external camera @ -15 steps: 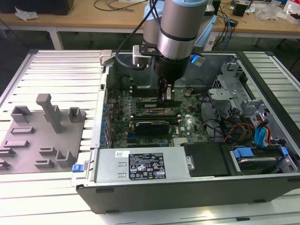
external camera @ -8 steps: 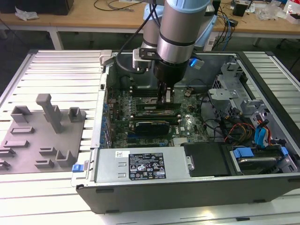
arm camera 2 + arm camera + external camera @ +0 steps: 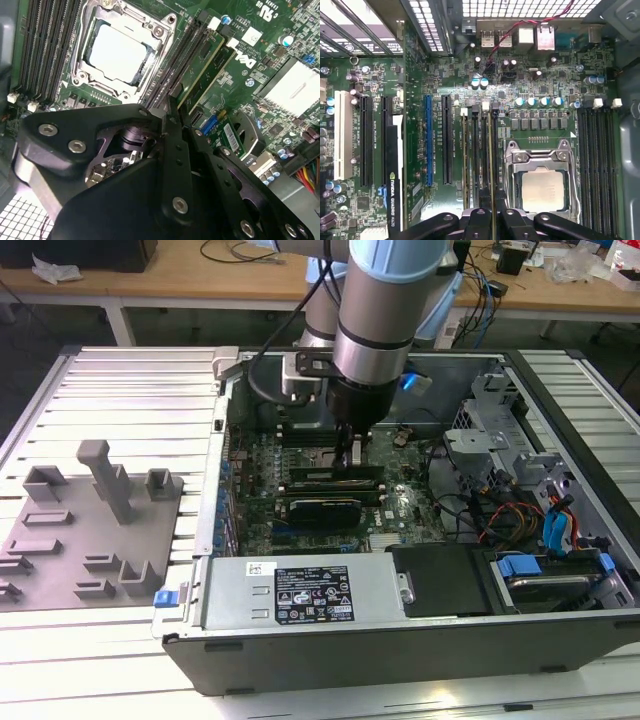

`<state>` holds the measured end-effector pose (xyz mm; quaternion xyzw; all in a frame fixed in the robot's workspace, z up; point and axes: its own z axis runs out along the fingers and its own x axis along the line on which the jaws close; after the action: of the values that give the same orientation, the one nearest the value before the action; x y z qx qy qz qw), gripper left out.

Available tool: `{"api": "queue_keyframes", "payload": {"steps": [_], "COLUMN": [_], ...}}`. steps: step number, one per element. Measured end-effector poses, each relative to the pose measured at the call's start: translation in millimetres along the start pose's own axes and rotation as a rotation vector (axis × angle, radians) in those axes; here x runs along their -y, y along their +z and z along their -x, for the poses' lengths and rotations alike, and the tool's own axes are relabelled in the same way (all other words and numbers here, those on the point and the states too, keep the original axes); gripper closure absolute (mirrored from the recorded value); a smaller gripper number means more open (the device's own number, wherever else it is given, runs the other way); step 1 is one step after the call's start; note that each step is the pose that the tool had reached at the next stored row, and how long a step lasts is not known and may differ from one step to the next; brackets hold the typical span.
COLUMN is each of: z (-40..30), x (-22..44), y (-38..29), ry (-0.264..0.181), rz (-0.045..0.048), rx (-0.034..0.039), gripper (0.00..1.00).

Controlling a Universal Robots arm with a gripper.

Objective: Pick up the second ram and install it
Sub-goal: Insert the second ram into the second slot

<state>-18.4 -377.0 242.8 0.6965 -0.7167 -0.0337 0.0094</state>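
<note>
- Grey fixture (image 3: 90, 515) on the worktop (image 3: 120, 380), at the exterior view's left: its holders look empty. If the stick slips out of the grasp, there is no spare stick visible there.
- Expansion card (image 3: 395, 175): it stands close to the memory slots. A wide sideways swing of the arm inside the case could knock it.
- Seated memory stick (image 3: 465, 160): it stands two slots from the working slot. A tilted approach could press a claw finger against it and lever it.
- Second ram (image 3: 492, 165): it is held edge-up above the memory slots, running between the claw fingers. It is not yet seated. Uneven downward force could leave one end raised, or bend the board.
- Claw (image 3: 493, 216): it appears clenched on the second ram, with one finger on each face. If the stick sits crooked in the grasp, its key will miss the slot notch and it will jam.
- CPU socket (image 3: 542, 187): it lies just beside the working slot. A finger drifting towards it could strike the retention frame.
- Loose cables (image 3: 500, 515), at the exterior view's right: they lie well apart from the claw, so the snag risk is low.
</note>
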Motion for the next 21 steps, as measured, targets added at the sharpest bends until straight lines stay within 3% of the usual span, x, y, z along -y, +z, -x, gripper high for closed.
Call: {"api": "queue_keyframes", "payload": {"steps": [21], "z": [-0.6], "x": [0.3], "y": [15.0], "ry": [0.012], "rz": [-0.0008], "rx": [-0.0123], "gripper": [0.86]}}
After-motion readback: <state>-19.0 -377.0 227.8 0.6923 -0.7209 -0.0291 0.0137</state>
